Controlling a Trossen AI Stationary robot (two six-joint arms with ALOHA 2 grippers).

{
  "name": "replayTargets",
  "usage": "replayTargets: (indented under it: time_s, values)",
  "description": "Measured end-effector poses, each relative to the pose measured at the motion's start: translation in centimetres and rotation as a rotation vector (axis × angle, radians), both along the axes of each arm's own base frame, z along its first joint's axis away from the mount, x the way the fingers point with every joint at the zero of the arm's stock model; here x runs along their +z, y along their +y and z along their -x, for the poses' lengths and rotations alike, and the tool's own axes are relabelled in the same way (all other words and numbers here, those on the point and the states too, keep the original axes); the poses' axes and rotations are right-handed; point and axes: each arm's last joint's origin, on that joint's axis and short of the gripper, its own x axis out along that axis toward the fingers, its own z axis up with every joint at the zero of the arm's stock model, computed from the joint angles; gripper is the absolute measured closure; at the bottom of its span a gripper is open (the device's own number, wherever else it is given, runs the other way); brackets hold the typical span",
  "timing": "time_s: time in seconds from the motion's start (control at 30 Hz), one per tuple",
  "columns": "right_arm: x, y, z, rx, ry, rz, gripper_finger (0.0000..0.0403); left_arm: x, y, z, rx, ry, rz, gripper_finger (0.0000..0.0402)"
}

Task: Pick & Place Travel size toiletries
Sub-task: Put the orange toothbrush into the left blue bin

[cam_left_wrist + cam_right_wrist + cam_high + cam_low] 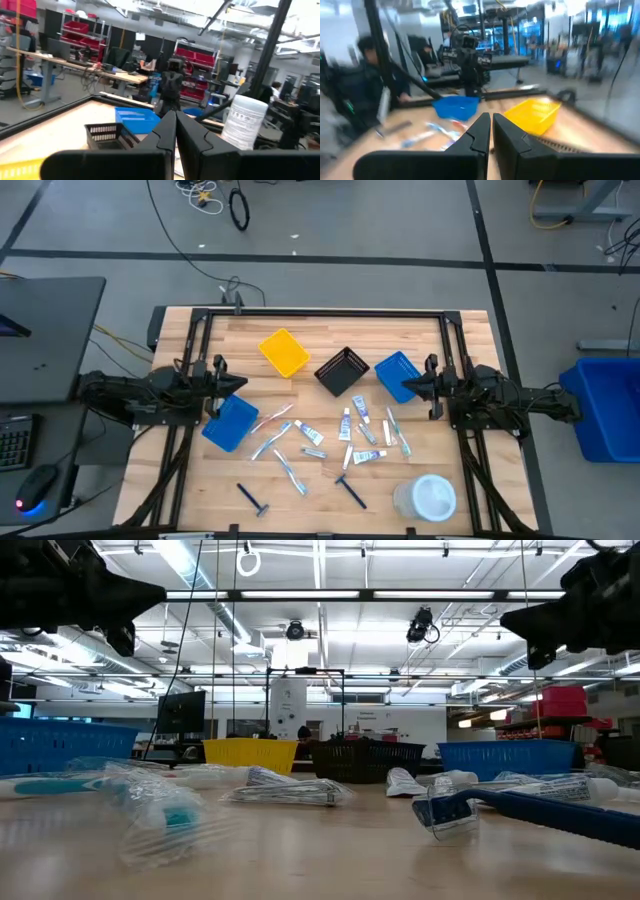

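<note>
While both arms hang level above the table's side edges, the left gripper (238, 383) at centre-left of the high view has its fingers pressed together on nothing, just above a blue bin (231, 423). The right gripper (408, 383), at centre-right, is likewise pinched closed and empty, its tip over the edge of a second blue bin (396, 374).

Between the two grippers, in the upper middle of the table (320, 340), a yellow bin (284, 352) and a black bin (342, 370) sit side by side.

The travel size toiletries lie loose across the lower middle of the frame, apart from both grippers: small white-and-blue tubes (360, 410) clustered below the black bin, slim pale toothbrushes (272, 440) left of centre, and two dark blue razors (252, 498), one at lower left and one (350, 491) near centre bottom. A round white tub (428, 498) stands at lower right.

In the low view a razor (520, 810) lies nearest the camera at right.
</note>
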Motion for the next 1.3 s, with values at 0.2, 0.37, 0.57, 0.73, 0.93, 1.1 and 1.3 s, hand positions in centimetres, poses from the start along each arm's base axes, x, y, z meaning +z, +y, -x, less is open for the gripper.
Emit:
replayTargets:
  time_s: [0.2,0.37,0.57,0.73,0.93,1.1,1.3]
  values:
    - [0.2,-0.2,0.0,-0.047,-0.024,-0.066,0.0373,-0.1,0.0,-0.3,-0.003,0.014,0.016,0.0358]
    - [0.8,-0.8,0.2,-0.272,-0.084,-0.038,0.0374,0.1,-0.1,-1.0,0.001,0.036,0.043,0.0328]
    - [3.4,-1.0,1.0,-0.4,-0.341,0.064,0.0374,2.3,-0.2,-2.5,0.017,0.145,-0.048,0.0304]
    - [4.3,-0.5,0.4,-0.219,-0.423,0.138,0.0373,4.2,-0.4,-4.4,0.018,0.275,-0.07,0.0288]
    - [5.3,-0.8,-2.7,-0.189,-0.242,0.119,0.0372,5.8,-0.7,-7.5,0.015,0.454,-0.088,0.0272]
    - [6.1,-0.9,-6.8,-0.102,-0.064,0.133,0.0372,5.7,-1.0,-10.1,0.02,0.603,-0.066,0.0264]
    - [4.6,-1.3,-10.6,-0.1,0.103,0.131,0.0373,4.4,-1.3,-12.9,0.028,0.763,-0.016,0.0264]
